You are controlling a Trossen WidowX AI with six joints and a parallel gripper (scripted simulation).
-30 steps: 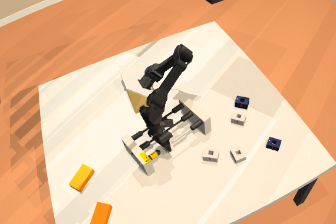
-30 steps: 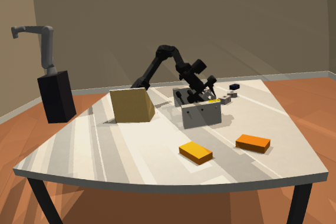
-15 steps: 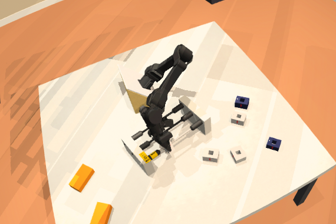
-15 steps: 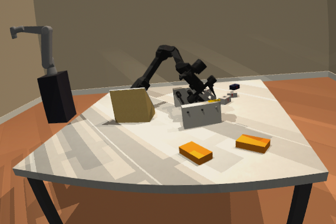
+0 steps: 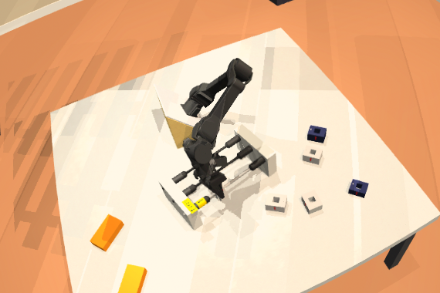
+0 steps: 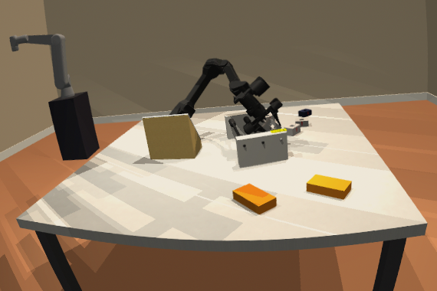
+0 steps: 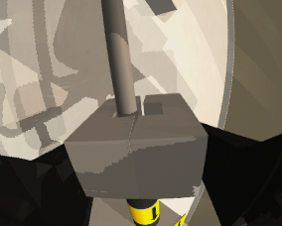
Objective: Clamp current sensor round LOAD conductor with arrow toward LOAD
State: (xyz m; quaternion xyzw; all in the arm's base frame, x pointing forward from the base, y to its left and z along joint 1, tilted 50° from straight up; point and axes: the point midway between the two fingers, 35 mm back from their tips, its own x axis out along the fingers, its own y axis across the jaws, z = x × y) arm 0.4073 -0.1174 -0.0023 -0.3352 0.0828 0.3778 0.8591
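Wrist view, going from left to right: first is 1 black finger (image 7: pixel 35 190), then the grey sensor (image 7: pixel 169 170), then the other black finger (image 7: pixel 238 173). The gripper (image 5: pixel 216 177) (image 6: pixel 264 125) (image 7: pixel 142 127) is clenched on the sensor, with its 2 sides between the 2 fingers. The conductor (image 5: pixel 242 174) (image 7: pixel 119 64) goes into the sensor's opening, and its yellow band (image 5: pixel 201 202) (image 7: pixel 144 214) appears beyond the lower side. So the long axis of the conductor passes between the fingers, across the direction of squeezing, and this relation matters most now. The 2 halves meet at a narrow seam, so I judge that the squeeze is nearly or fully finished; the latch itself I cannot confirm. The arrow is not visible, so its direction toward the LOAD marker (image 5: pixel 190 206) (image 6: pixel 278 131) I cannot tell. For release, the fingers should part sideways, without pulling the sensor along the conductor.
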